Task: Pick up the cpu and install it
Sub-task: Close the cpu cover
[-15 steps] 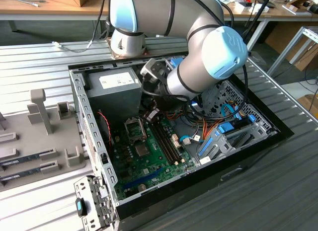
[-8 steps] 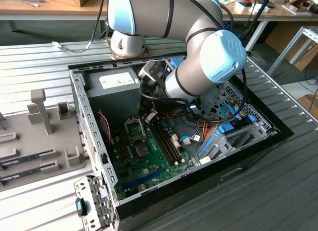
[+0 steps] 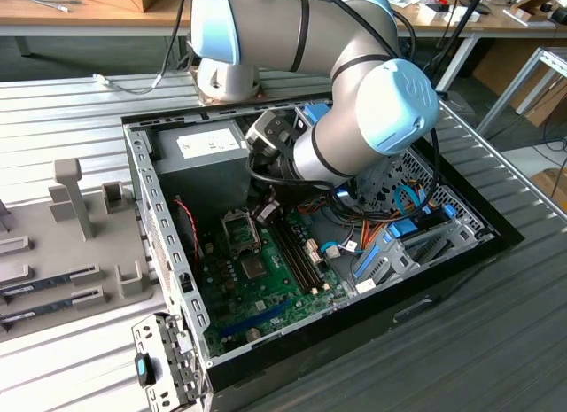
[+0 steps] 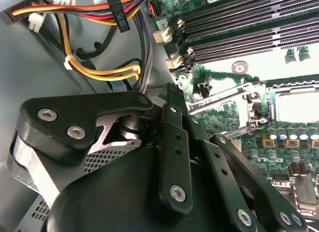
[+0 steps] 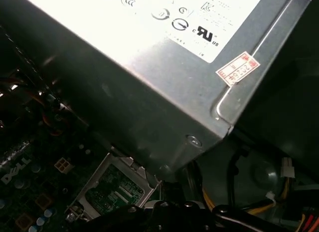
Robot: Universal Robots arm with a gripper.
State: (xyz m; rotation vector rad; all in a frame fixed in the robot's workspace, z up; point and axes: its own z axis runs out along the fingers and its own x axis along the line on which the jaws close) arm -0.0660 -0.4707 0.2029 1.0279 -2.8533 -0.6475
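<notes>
In the exterior view the arm reaches into the open computer case on the table, its claw low over the motherboard, just beside the processor socket. In the second wrist view the claw's links stand before the memory slots and the socket's frame; the claw is closed, but whether it is gripping the cpu I cannot tell, nor where the cpu lies. In the first wrist view the power supply sits just beside the socket, whose middle shows green.
</notes>
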